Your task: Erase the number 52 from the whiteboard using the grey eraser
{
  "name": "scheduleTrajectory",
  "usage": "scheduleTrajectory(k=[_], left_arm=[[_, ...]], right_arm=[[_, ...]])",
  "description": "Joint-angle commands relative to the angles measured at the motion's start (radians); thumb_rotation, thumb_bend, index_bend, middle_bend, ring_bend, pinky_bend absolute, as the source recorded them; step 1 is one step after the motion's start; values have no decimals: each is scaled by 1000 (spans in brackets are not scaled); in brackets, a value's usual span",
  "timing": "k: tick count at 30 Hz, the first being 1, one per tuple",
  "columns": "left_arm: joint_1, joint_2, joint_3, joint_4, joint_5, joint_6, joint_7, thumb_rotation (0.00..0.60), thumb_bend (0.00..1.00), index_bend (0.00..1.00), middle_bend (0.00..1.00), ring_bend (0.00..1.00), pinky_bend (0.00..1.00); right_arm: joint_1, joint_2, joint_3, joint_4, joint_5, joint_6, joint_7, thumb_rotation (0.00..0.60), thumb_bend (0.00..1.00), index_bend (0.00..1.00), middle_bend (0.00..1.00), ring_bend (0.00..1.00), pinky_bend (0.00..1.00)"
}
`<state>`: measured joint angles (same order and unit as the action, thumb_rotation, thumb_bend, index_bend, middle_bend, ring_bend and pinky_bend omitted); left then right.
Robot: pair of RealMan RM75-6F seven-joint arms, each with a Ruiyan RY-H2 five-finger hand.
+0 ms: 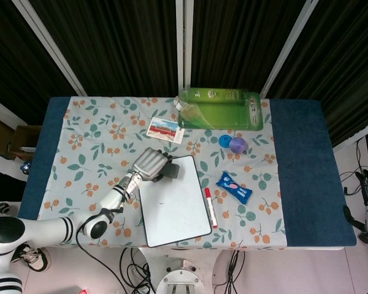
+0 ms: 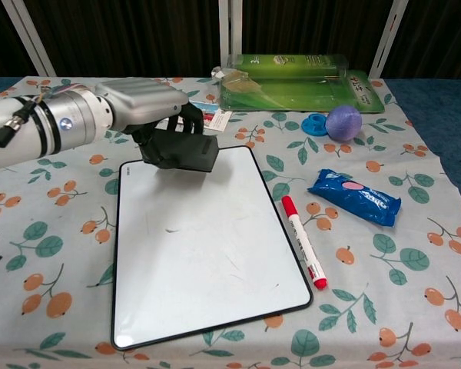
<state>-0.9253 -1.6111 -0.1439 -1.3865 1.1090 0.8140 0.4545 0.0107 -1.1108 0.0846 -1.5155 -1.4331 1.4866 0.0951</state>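
The grey eraser [image 2: 181,150] is grasped by the left hand [image 2: 142,108] at the whiteboard's [image 2: 207,254] far edge.

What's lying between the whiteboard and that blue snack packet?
A red marker lies on the cloth between the whiteboard and the blue packet; both views show it.

Left hand [image 2: 142,104] covers the top of the eraser [image 2: 181,151]; grip contact is hidden. The eraser hides part of the whiteboard's [image 2: 207,254] far edge. Faint board marks are too small to read. Right hand is outside the chest view.
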Motion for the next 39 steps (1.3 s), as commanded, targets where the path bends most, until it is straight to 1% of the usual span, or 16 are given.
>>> scheduleTrajectory(k=[1,4,8,14,24,27,31,39], left_arm=[[50,105,71,-155,94,31,-18,600,479,634,549,505,633],[79,109,114,-198,139,64,-11,600,479,636,549,506,633],[109,70,148,-198,166,97,8,600,479,636,549,506,633],[133,38,174,-185,214,131,34,600,479,640,551,507,633],[150,52,207,-185,228,105,51,600,479,650,552,508,633],[156,59,208,-185,233,107,45,600,479,662,552,508,633],[158,57,196,-159,227,104,41,600,480,663,552,508,633],[159,46,169,-75,217,107,52,600,481,665,554,510,633]], right_arm=[[8,-5,1,6,4,-13,0,600,271,0,0,0,0],[17,-14,0,9,0,-27,-3,600,272,0,0,0,0],[27,-19,-5,7,-9,-38,-16,600,273,0,0,0,0],[22,-12,-4,8,-2,-33,-14,600,275,0,0,0,0],[17,-10,-6,6,-3,-24,-9,600,275,0,0,0,0],[17,-10,-5,5,-2,-24,-11,600,276,0,0,0,0],[18,-12,-7,1,-5,-24,-16,600,275,0,0,0,0],[11,-8,-7,-2,-2,-15,-18,600,275,0,0,0,0]])
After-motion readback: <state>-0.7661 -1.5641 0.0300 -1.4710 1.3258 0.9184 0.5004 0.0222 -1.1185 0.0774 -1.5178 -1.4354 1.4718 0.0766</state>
